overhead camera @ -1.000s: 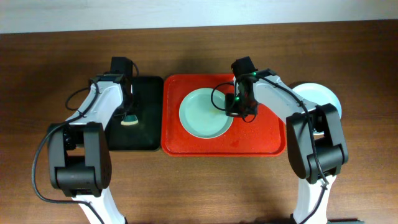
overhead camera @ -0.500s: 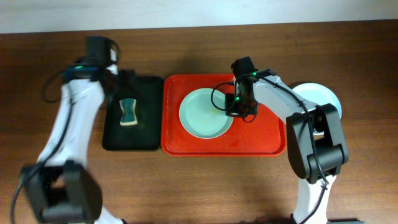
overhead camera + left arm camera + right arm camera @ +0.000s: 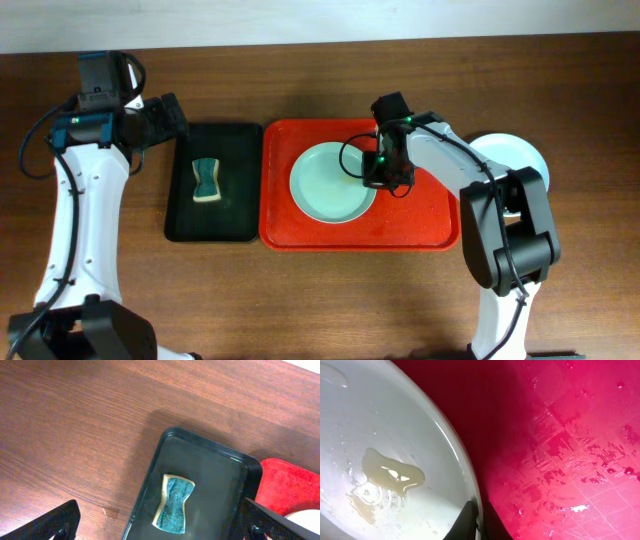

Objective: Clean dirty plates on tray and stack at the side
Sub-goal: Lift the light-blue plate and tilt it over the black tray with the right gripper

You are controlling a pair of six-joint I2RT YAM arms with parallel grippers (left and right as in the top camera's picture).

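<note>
Right tool (image 3: 378, 172) pinches the right rim of the green plate (image 3: 328, 185), which lies on the red tray (image 3: 420, 228). Left tool (image 3: 163, 118) spread wide, empty. Risk: wet, smeared rim slipping from so narrow a pinch when lifted.

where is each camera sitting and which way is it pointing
Overhead: fixed above the table, facing straight down; shows both arms, the red tray, mint plate and black tray.
Left wrist: on the left arm, up high, looking down at the sponge in the black tray; its two fingers sit spread at the bottom corners.
Right wrist: low over the red tray, close on the mint plate's rim and a yellow smear; its fingertips pinch the rim.
Shared: overhead and left wrist both show the sponge and black tray.
</note>
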